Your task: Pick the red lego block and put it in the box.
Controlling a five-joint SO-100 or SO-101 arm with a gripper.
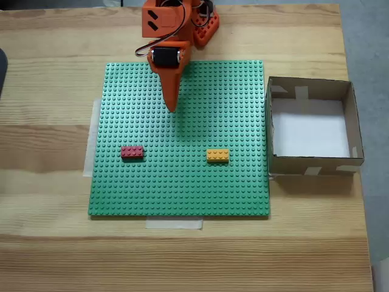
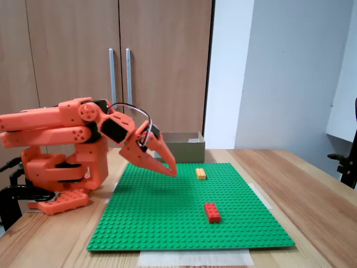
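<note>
My gripper (image 1: 172,108): tapered orange plastic fingers together, upper centre of studded green baseplate (image 1: 182,194) | red lego block (image 1: 132,152): lower left | cardboard box (image 1: 351,121): right edge

Open green baseplate (image 1: 182,182) lies ahead of the gripper (image 1: 172,108) tip. The red lego block (image 1: 132,152) sits clear, well apart from the orange-yellow brick (image 1: 217,156). The box (image 1: 352,121) walls rise beyond the plate's edge.

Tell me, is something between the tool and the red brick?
Nothing visible. In a fixed view only bare green baseplate separates the tool from the red lego block; the orange-yellow brick lies off to the right.
</note>
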